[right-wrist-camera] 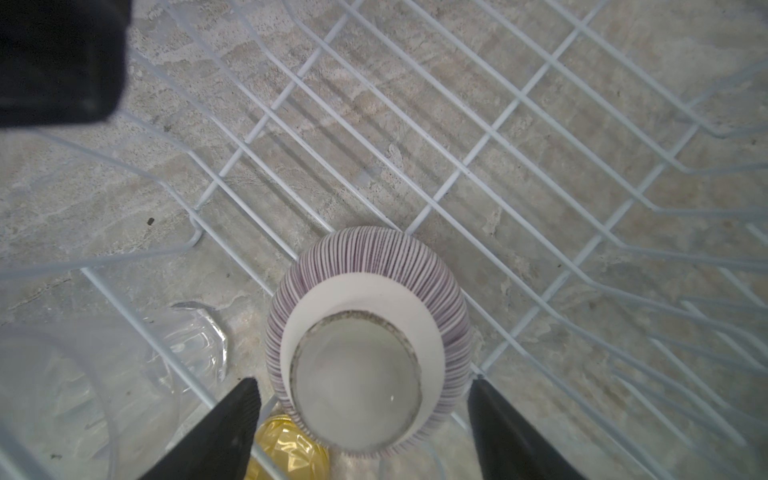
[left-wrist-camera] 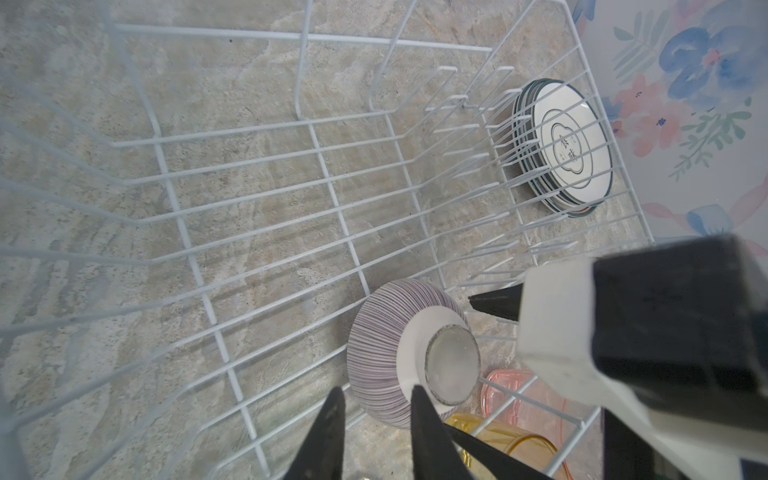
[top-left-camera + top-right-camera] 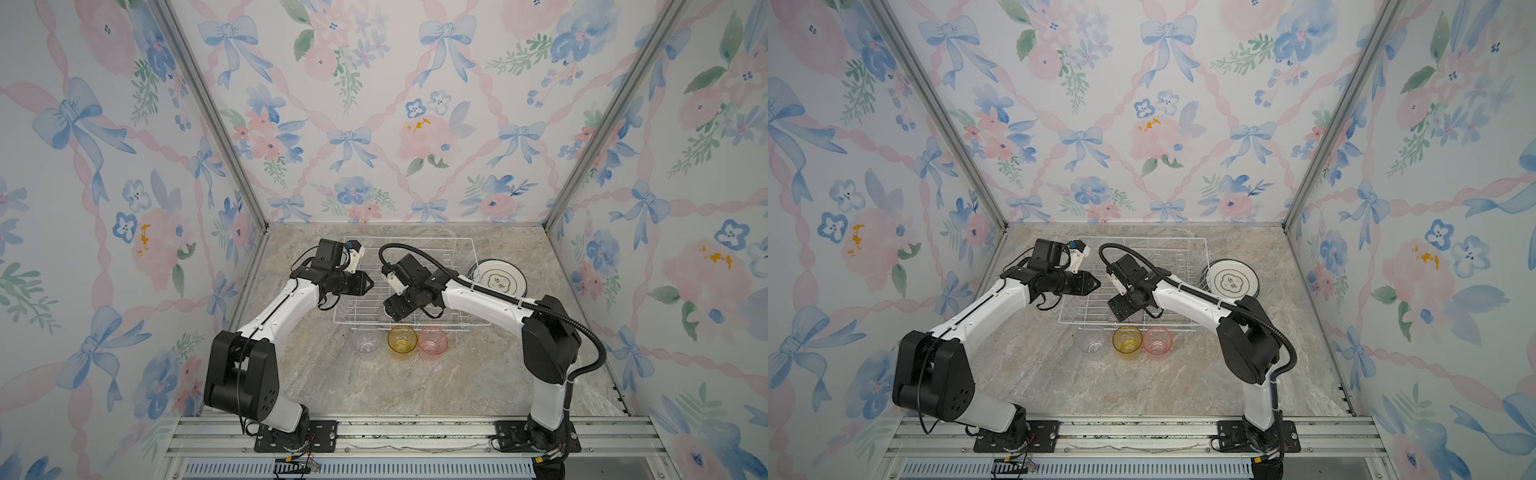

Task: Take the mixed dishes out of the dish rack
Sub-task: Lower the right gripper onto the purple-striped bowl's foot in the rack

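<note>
in rack (image 3: 409, 239): bowl (image 1: 365, 340) x1; outside: tumblers (image 3: 402, 338) x3

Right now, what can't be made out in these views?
Striped bowl: hidden in both top views under the right gripper.
Plate stack: count unclear; in the left wrist view rims overlap behind dish rack wires.
Contact: the right wrist view leaves unclear whether the fingers touch the bowl.
Clear tumbler: blurred, cut off at the right wrist view's edge.

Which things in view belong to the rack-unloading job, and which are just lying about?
Job: dish rack; striped bowl, upside down inside it; plate stack beside it; clear tumbler; yellow tumbler; pink tumbler.
Surroundings only: marble tabletop; floral walls.
</note>
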`<control>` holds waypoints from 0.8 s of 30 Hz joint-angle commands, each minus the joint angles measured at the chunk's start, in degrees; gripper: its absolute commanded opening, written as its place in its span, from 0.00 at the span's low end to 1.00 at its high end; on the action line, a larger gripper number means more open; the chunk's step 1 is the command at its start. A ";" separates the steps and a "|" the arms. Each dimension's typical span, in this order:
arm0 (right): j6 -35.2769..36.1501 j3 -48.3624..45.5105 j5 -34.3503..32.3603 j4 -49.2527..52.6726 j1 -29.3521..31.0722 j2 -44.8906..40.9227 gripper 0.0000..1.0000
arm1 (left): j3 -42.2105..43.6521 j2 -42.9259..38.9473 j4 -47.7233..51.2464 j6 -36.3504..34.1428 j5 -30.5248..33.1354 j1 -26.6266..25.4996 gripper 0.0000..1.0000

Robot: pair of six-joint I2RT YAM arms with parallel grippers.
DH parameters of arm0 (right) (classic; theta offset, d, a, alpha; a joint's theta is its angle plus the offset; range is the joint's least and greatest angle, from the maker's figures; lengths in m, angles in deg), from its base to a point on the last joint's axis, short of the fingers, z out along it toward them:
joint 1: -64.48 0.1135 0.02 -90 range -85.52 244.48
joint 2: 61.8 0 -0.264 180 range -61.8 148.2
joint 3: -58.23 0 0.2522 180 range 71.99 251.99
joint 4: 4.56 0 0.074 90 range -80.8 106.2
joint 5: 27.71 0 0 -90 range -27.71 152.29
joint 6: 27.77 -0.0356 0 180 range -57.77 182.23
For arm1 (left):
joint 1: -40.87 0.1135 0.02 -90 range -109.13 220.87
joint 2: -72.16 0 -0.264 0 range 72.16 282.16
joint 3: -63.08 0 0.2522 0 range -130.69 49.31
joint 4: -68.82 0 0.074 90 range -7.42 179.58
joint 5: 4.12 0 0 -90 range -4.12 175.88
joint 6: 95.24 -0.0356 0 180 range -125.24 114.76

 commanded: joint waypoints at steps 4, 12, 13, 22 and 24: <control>-0.96 2.60 -0.82 3.07 0.66 2.34 0.77 | 0.77 0.93 -0.83 -1.04 0.20 0.08 0.28; -1.11 3.30 -0.23 3.64 0.99 3.31 0.69 | 1.13 1.15 -1.47 -0.97 0.02 0.17 0.28; -1.02 3.34 -0.23 3.70 1.01 3.30 0.69 | 1.13 1.36 -1.55 -0.91 0.01 0.15 0.28; -0.55 3.25 -1.69 4.39 1.86 3.20 0.61 | 1.36 2.49 -2.63 -0.52 -0.34 0.16 0.28; -0.32 3.34 -2.09 4.54 2.13 3.36 0.61 | 1.48 2.85 -2.87 -0.51 -0.60 0.15 0.28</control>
